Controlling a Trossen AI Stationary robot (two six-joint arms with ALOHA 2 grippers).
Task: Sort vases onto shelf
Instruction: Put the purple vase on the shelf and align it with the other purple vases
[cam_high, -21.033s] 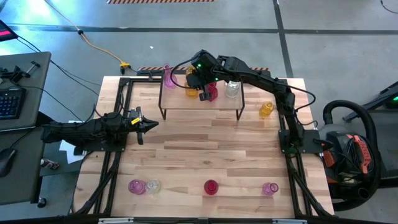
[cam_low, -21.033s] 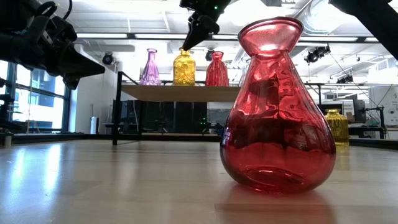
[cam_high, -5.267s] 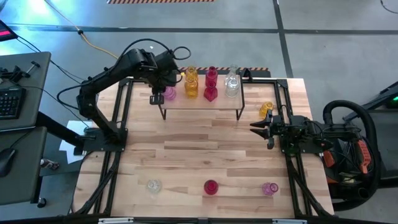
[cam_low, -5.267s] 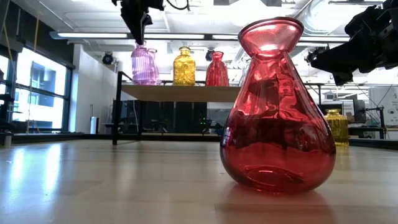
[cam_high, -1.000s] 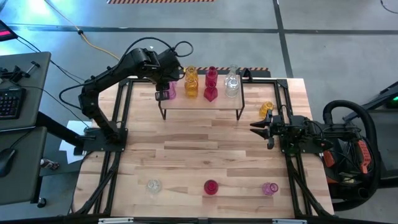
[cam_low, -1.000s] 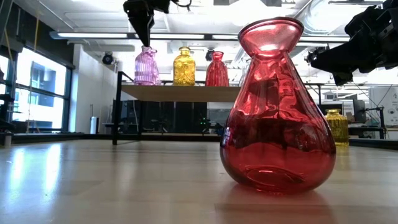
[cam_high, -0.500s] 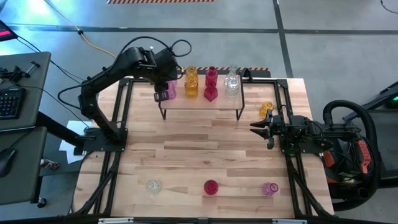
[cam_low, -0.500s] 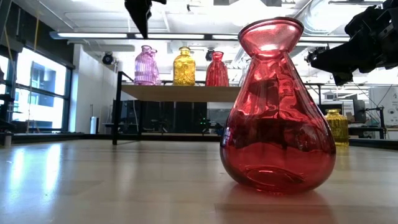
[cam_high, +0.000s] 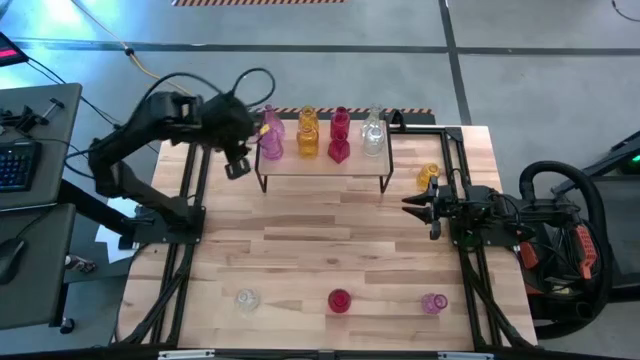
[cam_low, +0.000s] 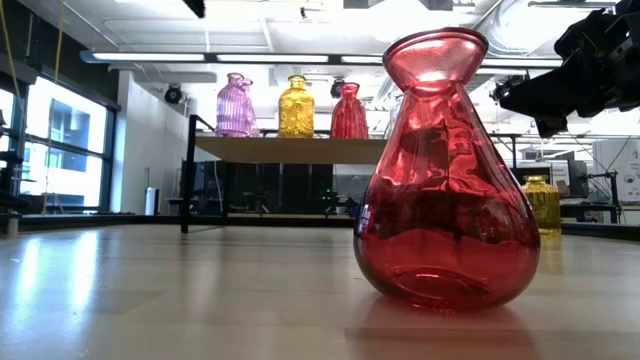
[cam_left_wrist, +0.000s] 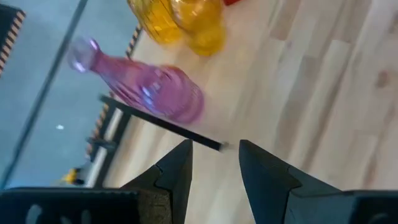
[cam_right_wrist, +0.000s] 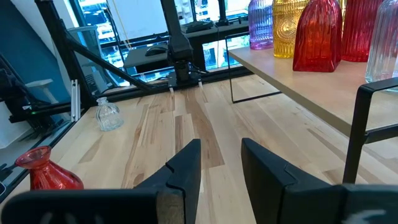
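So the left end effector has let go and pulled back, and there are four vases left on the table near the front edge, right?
Not quite. The high view shows three near the front edge: a clear vase, a red vase and a pink vase. The left end effector is indeed empty, beside the shelf.

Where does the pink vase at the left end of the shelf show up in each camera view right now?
High view: pink vase at the left end of the shelf, just right of the left hand.
Low view: leftmost vase on the shelf.
Left wrist view: lying across the upper left.
Right wrist view: partly cut off at the top edge.
Shared landmark: the yellow vase right beside it.
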